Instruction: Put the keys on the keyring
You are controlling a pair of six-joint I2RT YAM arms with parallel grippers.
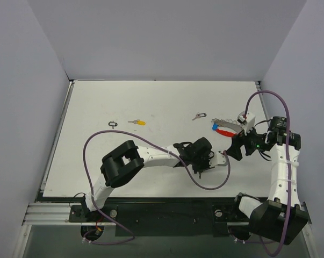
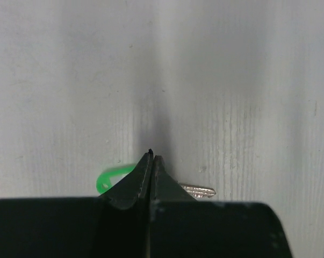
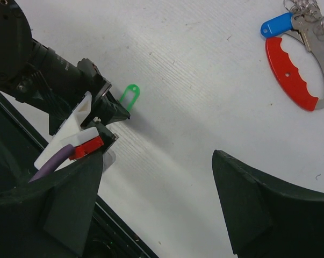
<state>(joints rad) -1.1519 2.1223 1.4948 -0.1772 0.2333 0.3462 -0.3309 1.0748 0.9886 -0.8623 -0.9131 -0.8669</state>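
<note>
1. Top external view: You have the keyring lying at the right of the worktop, with its red piece toward the arms. A blue key sits at its left end. The yellow key lies well apart from it at centre-left, and another key lies loose nearer the ring. A small dark item farther left is too small to identify. Your left end effector is low over the worktop at centre, and the right end effector hovers just beside the keyring.

2. Left wrist view: Your left end effector is clenched, with no gap between its fingers. The green key lies crosswise under the tips, head to the left and blade to the right. You cannot tell here whether it is pinched or merely covered.

3. Right wrist view: Your right end effector is released, its fingers spread wide and nothing between them. The green key's head pokes out past the left end effector's tip, apart from the keyring, whose red piece lies at upper right. The blue key's head rests against the silver coils and looks already threaded.

4. Your progress, judged from this: one key is probably on. The green, the yellow and the other loose key are not yet on the ring, so most of the work remains.
</note>
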